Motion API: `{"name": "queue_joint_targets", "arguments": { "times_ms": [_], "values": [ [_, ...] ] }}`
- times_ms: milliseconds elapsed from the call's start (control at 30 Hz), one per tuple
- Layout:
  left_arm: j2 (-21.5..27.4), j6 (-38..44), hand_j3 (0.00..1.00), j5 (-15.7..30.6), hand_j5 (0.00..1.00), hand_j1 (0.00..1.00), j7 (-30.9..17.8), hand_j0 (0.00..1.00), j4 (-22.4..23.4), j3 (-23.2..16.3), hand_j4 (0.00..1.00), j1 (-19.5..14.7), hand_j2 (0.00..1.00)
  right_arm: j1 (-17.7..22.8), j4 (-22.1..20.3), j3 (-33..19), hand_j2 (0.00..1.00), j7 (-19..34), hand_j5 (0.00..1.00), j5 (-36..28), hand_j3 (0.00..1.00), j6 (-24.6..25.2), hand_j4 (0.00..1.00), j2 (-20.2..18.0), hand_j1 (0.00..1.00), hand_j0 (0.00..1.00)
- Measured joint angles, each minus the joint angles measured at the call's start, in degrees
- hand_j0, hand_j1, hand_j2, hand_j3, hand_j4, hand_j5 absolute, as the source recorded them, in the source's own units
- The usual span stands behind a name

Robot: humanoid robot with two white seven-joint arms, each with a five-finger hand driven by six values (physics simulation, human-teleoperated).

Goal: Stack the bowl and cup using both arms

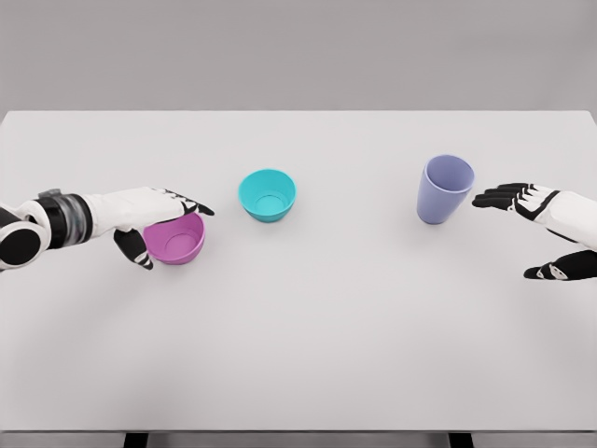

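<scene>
Purple bowl [175, 241] sits tilted in the left hand [149, 219], gripped at its rim. Lilac cup [444, 189] stands just beside the right hand [541, 224], whose fingers are spread, holding nothing.

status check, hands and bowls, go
Left hand shut on pink bowl. Right hand open beside purple cup, not touching. Teal bowl free, nothing blocking.

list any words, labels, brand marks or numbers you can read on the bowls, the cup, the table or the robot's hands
None: no readable text shows anywhere. The pink bowl, teal bowl, lavender cup and white table are plain, and the left hand and right hand carry no markings.
</scene>
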Motion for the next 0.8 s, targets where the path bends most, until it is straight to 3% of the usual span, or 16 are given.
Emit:
{"name": "queue_joint_targets", "arguments": {
  "times_ms": [467,700,800],
  "values": [
    [-1.38,0.0,1.0,-1.65,1.0,1.0,0.0,1.0,0.46,-0.48,1.0,0.18,1.0,0.0,0.35,0.0,1.0,0.0,1.0,0.1,1.0,0.0,1.0,-0.02,1.0,1.0],
    [-1.4,0.08,0.76,-1.72,0.76,0.76,0.01,0.76,0.52,-0.51,0.76,0.44,0.76,-0.09,0.66,0.0,1.0,0.0,1.0,0.41,1.0,0.0,1.0,0.01,1.0,1.0],
    [-1.38,0.06,0.71,-1.77,0.71,0.71,0.0,0.71,0.53,-0.5,0.71,0.26,0.71,-0.09,0.72,0.0,1.0,0.0,1.0,0.44,1.0,0.0,1.0,0.02,1.0,1.0]
  ]
}}
